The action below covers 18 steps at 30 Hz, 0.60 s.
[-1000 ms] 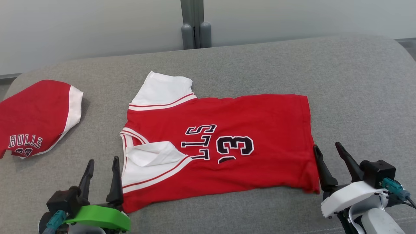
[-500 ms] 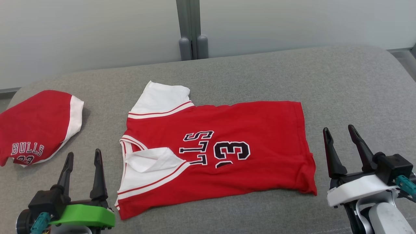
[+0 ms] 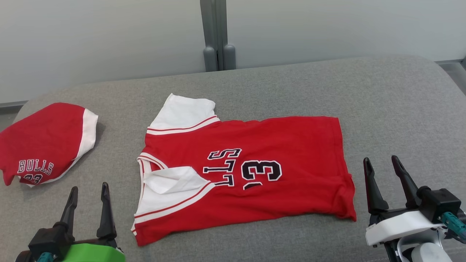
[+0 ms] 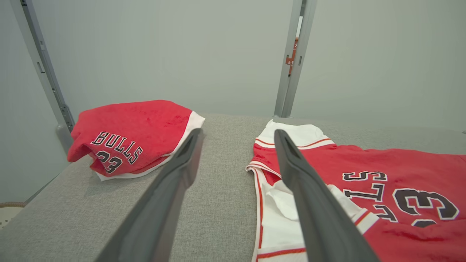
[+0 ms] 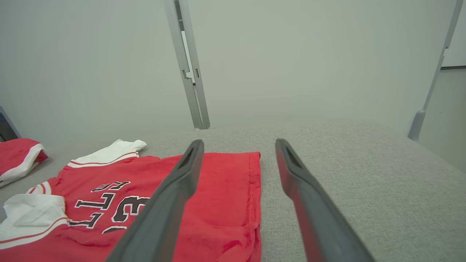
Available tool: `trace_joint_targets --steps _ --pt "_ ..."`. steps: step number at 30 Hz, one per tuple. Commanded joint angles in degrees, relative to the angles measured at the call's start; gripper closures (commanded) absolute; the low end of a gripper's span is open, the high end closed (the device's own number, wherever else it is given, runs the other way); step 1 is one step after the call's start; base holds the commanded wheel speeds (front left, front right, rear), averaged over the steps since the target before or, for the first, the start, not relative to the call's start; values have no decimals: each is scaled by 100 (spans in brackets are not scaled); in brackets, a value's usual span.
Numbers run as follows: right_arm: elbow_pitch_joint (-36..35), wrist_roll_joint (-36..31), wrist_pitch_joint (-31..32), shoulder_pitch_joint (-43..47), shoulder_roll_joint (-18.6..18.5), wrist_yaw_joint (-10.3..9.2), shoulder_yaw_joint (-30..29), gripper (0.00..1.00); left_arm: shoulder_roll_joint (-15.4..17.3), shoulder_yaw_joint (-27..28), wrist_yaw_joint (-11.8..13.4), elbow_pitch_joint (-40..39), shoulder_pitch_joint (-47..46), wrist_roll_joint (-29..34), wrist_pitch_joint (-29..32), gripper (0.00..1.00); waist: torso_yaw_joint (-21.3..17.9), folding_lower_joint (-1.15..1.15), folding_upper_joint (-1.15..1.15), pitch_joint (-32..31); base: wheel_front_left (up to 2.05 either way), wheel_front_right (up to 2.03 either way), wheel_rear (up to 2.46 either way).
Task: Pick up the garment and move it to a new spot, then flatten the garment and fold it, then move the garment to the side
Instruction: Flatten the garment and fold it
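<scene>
Raised a little since a second ago, the left gripper [image 3: 89, 187] and the right gripper [image 3: 380, 159] now stand clear of the jersey [image 3: 251, 145], though the camera has tilted a little too. From the head view the jersey lies flat on the grey cushion [image 3: 400, 109] directly in front of the post [image 3: 216, 36], white sleeves to the post's left and hem to its right. It appears doubled lengthwise, since the lettering is cut off. A second red garment [image 3: 43, 138] sits well to the post's left, apart from the jersey. Both grippers have their fingers spread and hold nothing. The left wrist view shows the left gripper [image 4: 238, 131] open over bare cushion, with the jersey [image 4: 418, 160] below the post [image 4: 295, 54] and the second red garment [image 4: 138, 123] off to the post's left. The right wrist view shows the right gripper [image 5: 239, 141] open just beside the hem of the jersey [image 5: 225, 189], in front of the post [image 5: 189, 72]. The near hem corner is bunched, so folding over it would likely press in a crease. A shallow pinch might catch only the top layer and pull the fold open. Counted from the head view: two red garments, two grippers, four fingers, one cushion, one post.
</scene>
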Motion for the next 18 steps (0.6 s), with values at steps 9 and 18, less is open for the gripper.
trace_joint_targets --steps 9,18 --pt "101 -100 -19 135 66 -9 103 0 -71 204 -63 15 103 -3 -18 0 34 0 0 -64 0 0 0" --pt "127 -155 -19 81 40 -9 131 0 -60 229 -85 -87 132 158 -17 0 50 0 0 -70 0 0 0"
